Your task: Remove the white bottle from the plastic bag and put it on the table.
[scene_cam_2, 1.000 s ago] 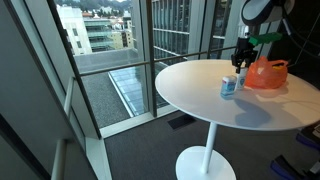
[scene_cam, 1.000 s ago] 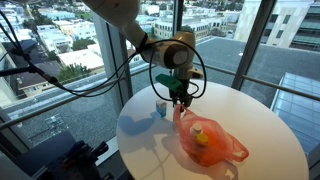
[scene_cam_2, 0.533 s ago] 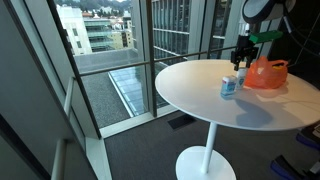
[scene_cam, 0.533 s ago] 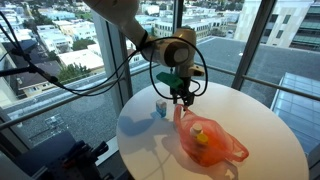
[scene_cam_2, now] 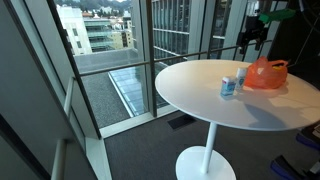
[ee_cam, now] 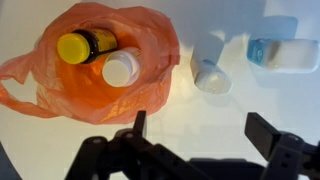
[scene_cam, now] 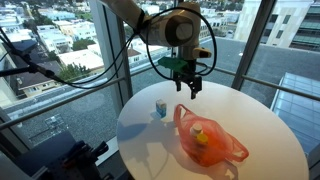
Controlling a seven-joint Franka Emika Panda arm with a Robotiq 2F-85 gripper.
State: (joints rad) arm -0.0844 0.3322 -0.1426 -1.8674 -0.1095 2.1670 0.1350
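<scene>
In the wrist view a white bottle (ee_cam: 209, 66) stands on the white table (ee_cam: 60, 125), just outside the orange plastic bag (ee_cam: 60, 85). Inside the bag lie a yellow-capped bottle (ee_cam: 82, 45) and a white-capped one (ee_cam: 122, 68). My gripper (ee_cam: 203, 135) hangs open and empty above the table, a little way from the white bottle. In both exterior views the gripper (scene_cam: 190, 89) (scene_cam_2: 247, 46) sits raised well above the tabletop, beside the bag (scene_cam: 210, 141) (scene_cam_2: 266, 74).
A small blue-and-white container (ee_cam: 283, 53) (scene_cam: 160, 108) (scene_cam_2: 228, 86) stands on the table (scene_cam: 265, 125) near the white bottle. The round table stands on one pedestal (scene_cam_2: 207, 150) close to tall glass windows (scene_cam: 60, 50), with the edge dropping to carpet.
The gripper was low at the bag's edge and partly closed. It has opened, let go of the white bottle on the table, and risen clear.
</scene>
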